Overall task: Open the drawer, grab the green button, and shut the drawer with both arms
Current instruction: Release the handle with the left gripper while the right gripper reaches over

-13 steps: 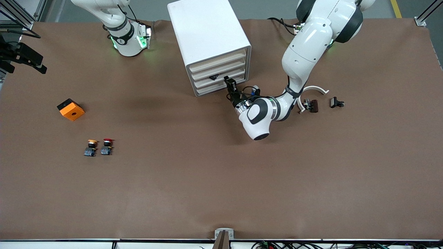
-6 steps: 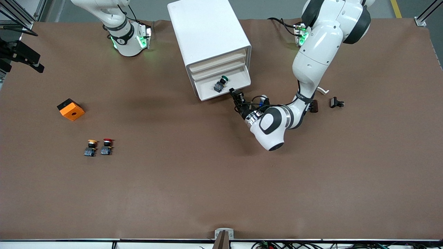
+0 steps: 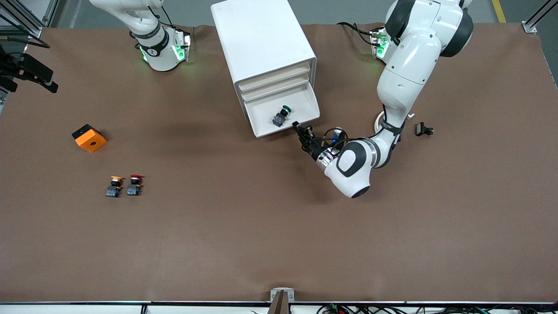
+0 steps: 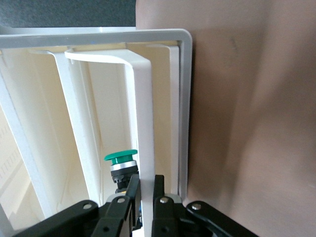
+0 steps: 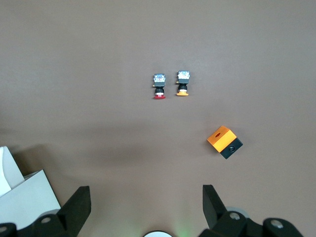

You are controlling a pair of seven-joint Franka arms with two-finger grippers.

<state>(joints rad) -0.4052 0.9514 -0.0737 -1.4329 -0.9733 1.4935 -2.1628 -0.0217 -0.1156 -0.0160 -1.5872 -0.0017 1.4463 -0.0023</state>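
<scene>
1. Right now the wide shallow white plastic drawer (image 3: 301,107), lowest of three in the white boxy cabinet (image 3: 257,39), stands pulled out toward the front camera, its tray bare to view.
2. Inside it stands the small push button with a green mushroom cap, black body and blue base (image 3: 280,117), behind the front lip, about midway along it.
3. Low at that lip, the left arm's black two-finger gripper (image 3: 298,127) is pinched tight on the drawer's front edge; the left wrist view shows the button (image 4: 120,165) just past the clamped rim.
4. Near its base at the right arm's end of the table, the right arm's black two-finger gripper (image 5: 143,202) waits high with its jaws spread wide and nothing between them, over bare brown table (image 3: 279,226).
5. So the left gripper is much the nearer to the button but is occupied; the free right gripper would have to travel across and come down into the tray.
</scene>
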